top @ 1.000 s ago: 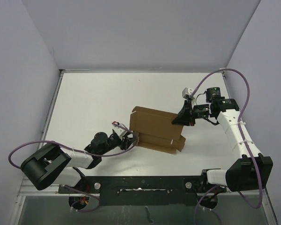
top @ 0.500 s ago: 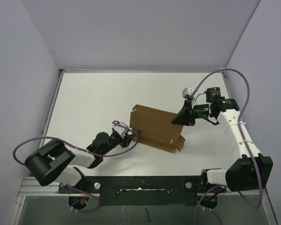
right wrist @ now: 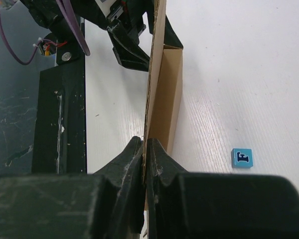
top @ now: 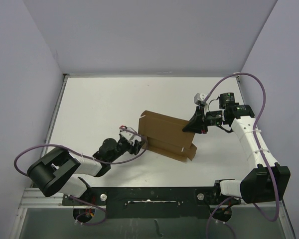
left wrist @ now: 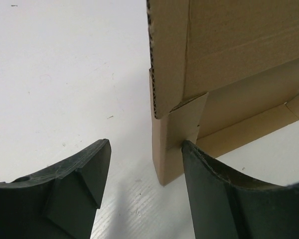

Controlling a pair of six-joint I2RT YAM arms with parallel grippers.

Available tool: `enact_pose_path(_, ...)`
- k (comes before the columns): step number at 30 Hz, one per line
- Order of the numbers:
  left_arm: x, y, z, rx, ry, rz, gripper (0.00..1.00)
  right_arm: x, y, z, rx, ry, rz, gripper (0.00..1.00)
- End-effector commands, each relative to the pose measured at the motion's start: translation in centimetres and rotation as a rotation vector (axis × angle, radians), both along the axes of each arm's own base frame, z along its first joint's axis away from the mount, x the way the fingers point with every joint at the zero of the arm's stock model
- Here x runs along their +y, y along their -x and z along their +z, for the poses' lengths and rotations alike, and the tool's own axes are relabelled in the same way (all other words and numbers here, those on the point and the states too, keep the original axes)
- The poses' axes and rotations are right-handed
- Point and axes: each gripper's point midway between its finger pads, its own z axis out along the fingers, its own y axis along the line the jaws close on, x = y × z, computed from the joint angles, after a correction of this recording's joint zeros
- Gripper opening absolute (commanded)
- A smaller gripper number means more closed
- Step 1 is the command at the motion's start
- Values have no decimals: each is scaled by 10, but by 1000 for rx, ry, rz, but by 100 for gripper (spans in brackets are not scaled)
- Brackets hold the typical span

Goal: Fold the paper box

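The paper box [top: 164, 133] is a brown cardboard piece standing partly folded at the table's middle, with a lower panel toward the near side. My right gripper [top: 191, 127] is shut on its right edge. In the right wrist view the fingers [right wrist: 144, 143] pinch the thin cardboard wall [right wrist: 163, 84] edge-on. My left gripper [top: 138, 144] is at the box's near left corner, open. In the left wrist view its jaws [left wrist: 145, 144] straddle the corner flap [left wrist: 177, 134]. The right finger [left wrist: 209, 179] touches that flap and the left finger [left wrist: 84, 169] stands apart from it.
A small blue cube [right wrist: 241, 158] lies on the white table to the right of the box in the right wrist view. The black base rail [top: 154, 195] runs along the near edge. Pale grey walls [top: 20, 74] close in the left, back and right sides.
My left gripper's jaws have spread wider at the box's near left corner and the arm has shifted slightly. The right gripper and the box's right edge have stayed put.
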Motion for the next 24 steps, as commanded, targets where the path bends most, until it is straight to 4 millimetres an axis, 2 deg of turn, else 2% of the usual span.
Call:
enact_pose_path(1, -11, -18, 29, -85, 59, -4, 58, 3, 4, -3, -3, -1, 21, 0)
enact_pose_path(14, -22, -26, 17, -145, 80, -42, 51, 3, 2, -6, 18, -1, 22, 0)
enact_pose_path(19, -26, -28, 17, -136, 90, -49, 35, 3, -1, -8, 27, 5, 14, 0)
enact_pose_path(22, -27, -28, 16, -121, 83, -48, 16, 3, -2, -9, 32, 8, 7, 0)
enact_pose_path(24, -28, -27, 15, -109, 66, -31, 9, 3, -4, -9, 34, 12, -1, 0)
